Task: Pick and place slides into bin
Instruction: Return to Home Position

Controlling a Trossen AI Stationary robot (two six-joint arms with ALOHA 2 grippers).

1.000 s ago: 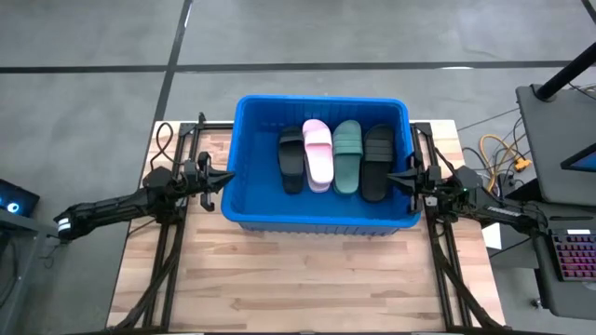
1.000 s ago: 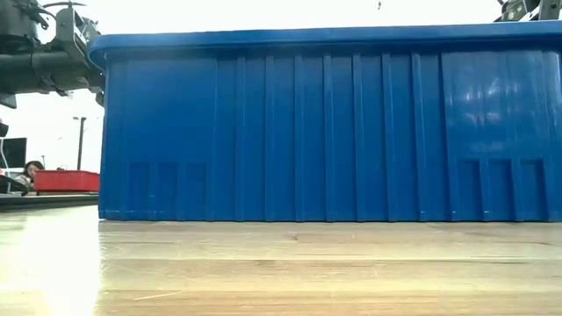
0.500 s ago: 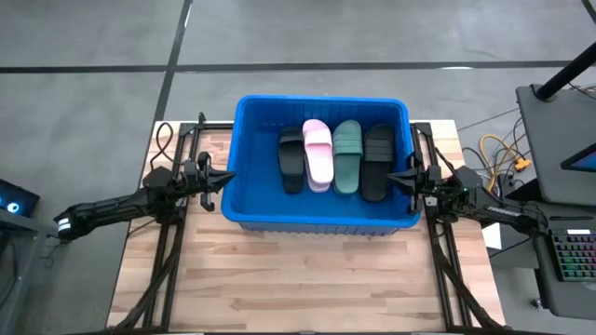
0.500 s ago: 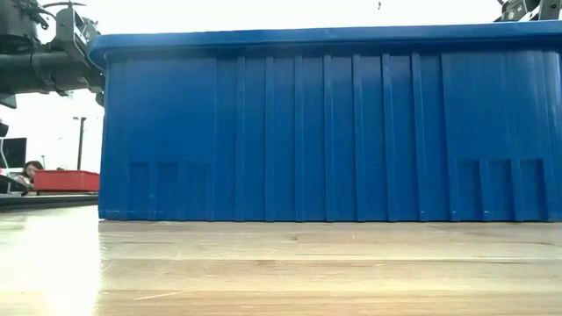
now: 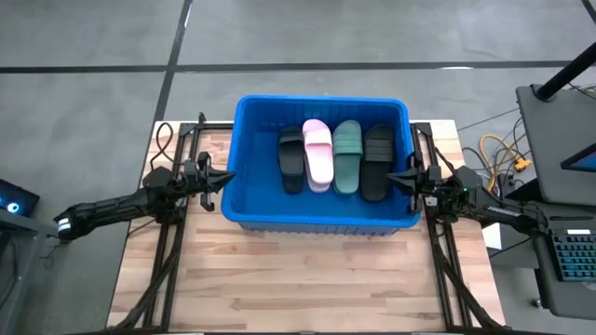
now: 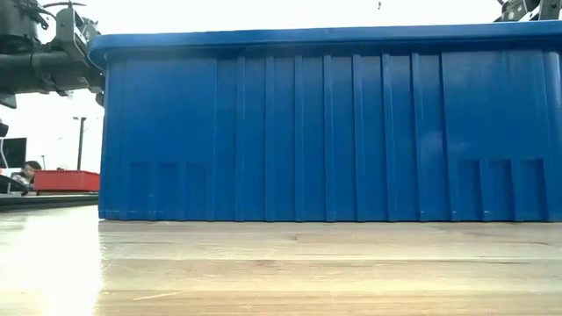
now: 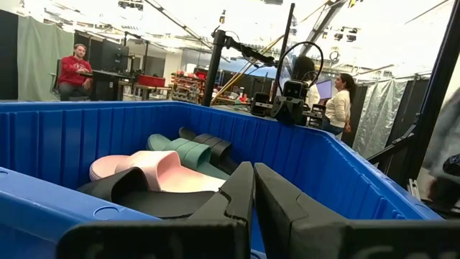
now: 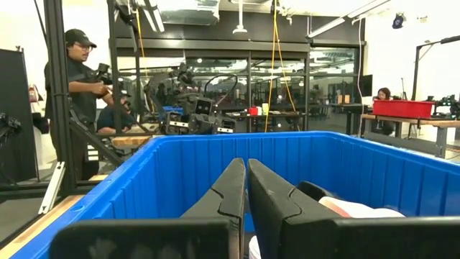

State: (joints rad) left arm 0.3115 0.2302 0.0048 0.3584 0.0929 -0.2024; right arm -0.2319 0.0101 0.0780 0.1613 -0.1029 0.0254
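The slides lie side by side inside the blue bin (image 5: 244,209): a black one (image 5: 291,158), a light pink one (image 5: 318,154), a dark green one (image 5: 346,156) and another black one (image 5: 377,160), resting on the bin's floor. My left gripper (image 5: 228,176) is shut and hovers at the bin's left rim, touching nothing. My right gripper (image 5: 391,176) is shut and hovers at the bin's right rim, empty too. The left wrist view shows the pink slide (image 7: 147,169) and the green slide (image 7: 183,150) in the bin past my shut left gripper (image 7: 253,188).
The bin stands on the far half of the wooden table (image 5: 307,279); the near half is bare wood. A keyboard and cables (image 5: 568,251) lie right of the table. People stand in the room beyond, seen in both wrist views.
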